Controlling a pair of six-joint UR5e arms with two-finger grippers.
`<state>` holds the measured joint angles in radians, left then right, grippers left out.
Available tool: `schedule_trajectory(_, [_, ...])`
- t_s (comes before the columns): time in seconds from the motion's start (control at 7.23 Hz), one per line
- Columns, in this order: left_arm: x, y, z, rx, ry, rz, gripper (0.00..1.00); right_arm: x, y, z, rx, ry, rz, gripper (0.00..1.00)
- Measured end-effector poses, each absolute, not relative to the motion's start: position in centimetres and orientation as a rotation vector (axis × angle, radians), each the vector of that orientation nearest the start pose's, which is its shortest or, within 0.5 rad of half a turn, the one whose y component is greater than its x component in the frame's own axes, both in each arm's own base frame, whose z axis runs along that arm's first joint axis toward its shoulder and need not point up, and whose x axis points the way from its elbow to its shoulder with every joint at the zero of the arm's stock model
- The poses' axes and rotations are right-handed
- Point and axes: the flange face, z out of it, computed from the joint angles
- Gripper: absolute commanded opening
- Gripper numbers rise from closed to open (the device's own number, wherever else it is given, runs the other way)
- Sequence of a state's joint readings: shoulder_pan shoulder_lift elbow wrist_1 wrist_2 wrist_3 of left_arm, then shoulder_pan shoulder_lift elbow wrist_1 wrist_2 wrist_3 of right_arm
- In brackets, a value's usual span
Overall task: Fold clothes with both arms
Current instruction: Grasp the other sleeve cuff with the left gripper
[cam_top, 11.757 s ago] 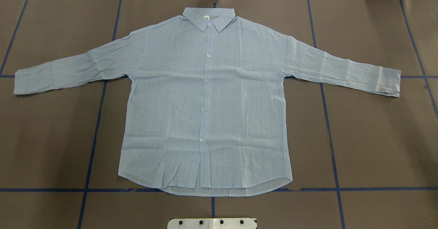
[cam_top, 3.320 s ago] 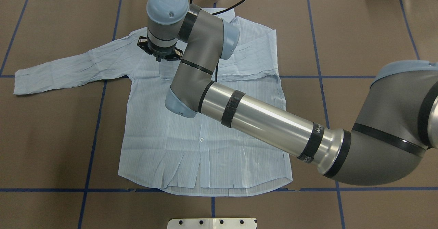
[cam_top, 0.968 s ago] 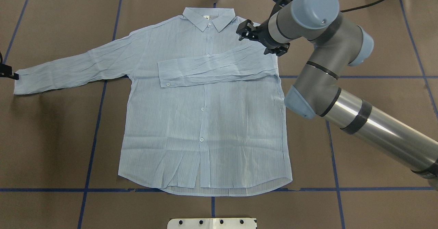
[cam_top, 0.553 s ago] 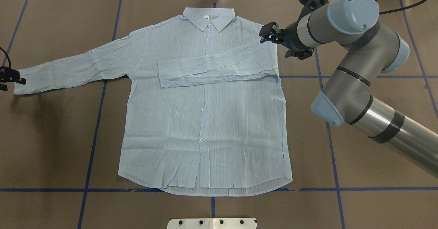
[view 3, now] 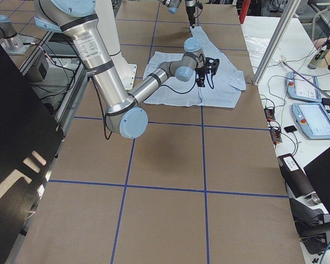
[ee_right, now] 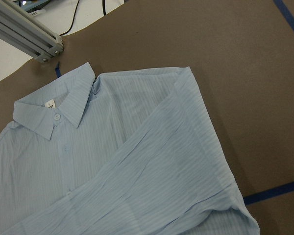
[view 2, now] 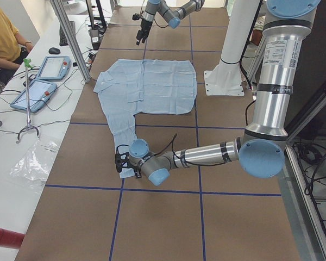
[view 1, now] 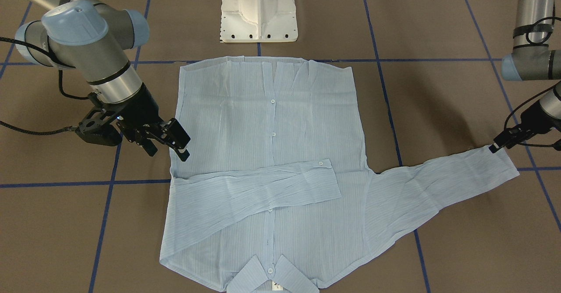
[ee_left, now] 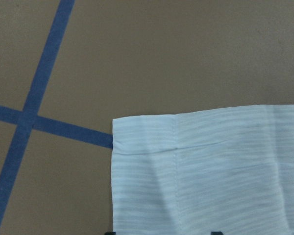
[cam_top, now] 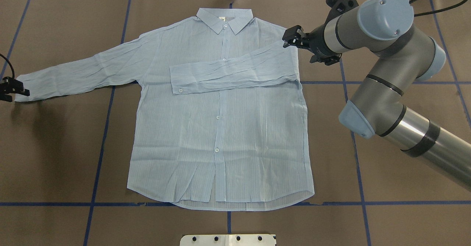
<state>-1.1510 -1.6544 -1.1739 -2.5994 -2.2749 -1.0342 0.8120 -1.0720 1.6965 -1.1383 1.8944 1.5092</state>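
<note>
Shirt (cam_top: 220, 139) lay flat, buttons up, on the brown table (cam_top: 404, 62), one sleeve (cam_top: 228, 73) folded across its chest. Right gripper (view 1: 182, 146) hung spread and empty beside that shoulder; left gripper (view 1: 496, 147), jaws wide, hovered at the outstretched cuff (cam_top: 27, 88).

Right-side sleeve (cam_top: 228, 73): now folded across chest. Right gripper (cam_top: 290, 38): withdrawn from over shirt (cam_top: 220, 139) to beside its shoulder. Left gripper (cam_top: 14, 89): arrived at outstretched cuff (cam_top: 25, 88).
</note>
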Motion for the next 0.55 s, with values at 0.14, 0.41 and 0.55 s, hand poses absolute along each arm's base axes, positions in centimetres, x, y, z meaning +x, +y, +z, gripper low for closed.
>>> schedule_trajectory(0.14, [15.27,-50.97,70.26,0.064,0.962,-0.317,0.64,-37.59,-54.41,26.7,0.181,-1.082,0.504,0.99])
schedule_trajectory(0.41, [15.15,-50.62,70.43,0.058,0.966,-0.333,0.51,-37.4,-54.46,26.7,0.185,-1.082,0.507,0.99])
schedule_trajectory(0.55, [15.16,-50.59,70.43,0.056,0.966,-0.336,0.32,-37.26,-54.52,26.76,0.189,-1.08,0.511,0.99])
